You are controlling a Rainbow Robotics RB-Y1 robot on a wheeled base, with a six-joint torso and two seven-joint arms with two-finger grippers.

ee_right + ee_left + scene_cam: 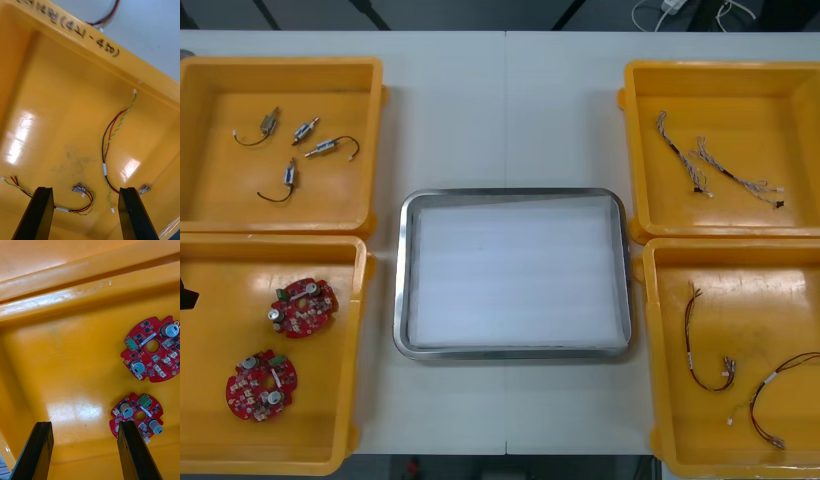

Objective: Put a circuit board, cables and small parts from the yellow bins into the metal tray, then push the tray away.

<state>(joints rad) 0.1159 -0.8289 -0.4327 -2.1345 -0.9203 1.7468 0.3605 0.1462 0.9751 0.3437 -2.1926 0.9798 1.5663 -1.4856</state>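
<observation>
looking down from the front, i see the metal tray (401, 300) sitting white inside at the middle of the table (510, 110), between four yellow bins (375, 150). the far left bin holds small metal parts (326, 148), the near left bin two red circuit boards (302, 307), the far right bin blue and white cables (680, 152), the near right bin red and yellow cables (688, 345). from my right wrist, my right gripper (85, 191) hangs released, fingers (39, 213) wide apart, above those red and yellow cables in their bin. from my left wrist, my left gripper (84, 423) is likewise released over the bin floor, one circuit board just beside a finger.
</observation>
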